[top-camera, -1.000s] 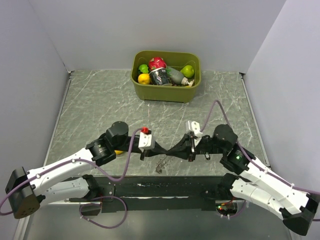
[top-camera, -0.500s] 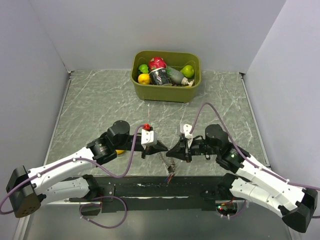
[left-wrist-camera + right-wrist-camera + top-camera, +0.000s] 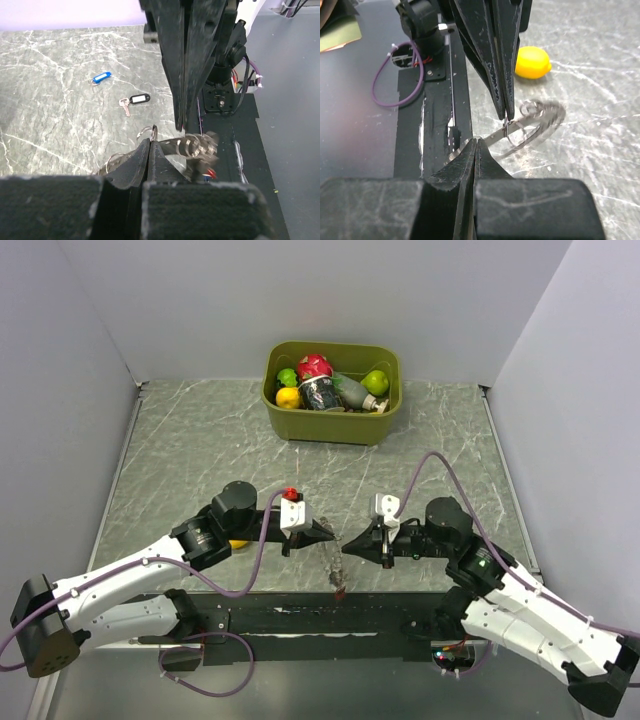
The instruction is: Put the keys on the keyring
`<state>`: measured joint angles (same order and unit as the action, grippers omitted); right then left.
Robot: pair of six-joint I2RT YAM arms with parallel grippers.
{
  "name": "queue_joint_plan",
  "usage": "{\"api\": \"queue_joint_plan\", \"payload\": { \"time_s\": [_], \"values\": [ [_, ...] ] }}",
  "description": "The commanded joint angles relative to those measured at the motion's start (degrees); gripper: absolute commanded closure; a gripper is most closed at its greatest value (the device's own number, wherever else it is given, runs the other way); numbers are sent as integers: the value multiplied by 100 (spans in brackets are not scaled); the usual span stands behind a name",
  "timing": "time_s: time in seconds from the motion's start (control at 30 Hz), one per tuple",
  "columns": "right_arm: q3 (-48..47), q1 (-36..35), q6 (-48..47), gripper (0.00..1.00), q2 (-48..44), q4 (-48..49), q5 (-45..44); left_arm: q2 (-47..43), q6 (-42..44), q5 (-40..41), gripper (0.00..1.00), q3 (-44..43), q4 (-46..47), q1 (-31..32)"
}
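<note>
Currently the left gripper (image 3: 150, 145) alone is pinching the blurred grey beaded metal keyring (image 3: 195, 146), and the right gripper is shut and empty, its tip a little apart from the left's. The blue-tagged key (image 3: 101, 77) and black-tagged key (image 3: 136, 100) lie unthreaded on the marble table (image 3: 45, 115). Step in hand: steadying the ring. Next, the right arm must fetch a key.

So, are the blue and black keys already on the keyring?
No, the blue key and the black key lie loose on the table, apart from the keyring.
</note>
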<state>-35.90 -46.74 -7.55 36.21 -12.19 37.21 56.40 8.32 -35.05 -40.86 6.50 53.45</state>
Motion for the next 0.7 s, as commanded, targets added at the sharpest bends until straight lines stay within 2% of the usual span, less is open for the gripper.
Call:
{"api": "queue_joint_plan", "payload": {
  "time_s": [0.0,0.23,0.67],
  "values": [
    [48,-19,26,100,-236,120,-188,-156,30,15,99,-133,352,25],
    [39,-28,8,100,106,49,-249,-200,-49,-20,99,-150,422,16],
    [127,-28,368,100,10,462,-1576,-358,91,-424,99,-62,457,25]
  ]
}}
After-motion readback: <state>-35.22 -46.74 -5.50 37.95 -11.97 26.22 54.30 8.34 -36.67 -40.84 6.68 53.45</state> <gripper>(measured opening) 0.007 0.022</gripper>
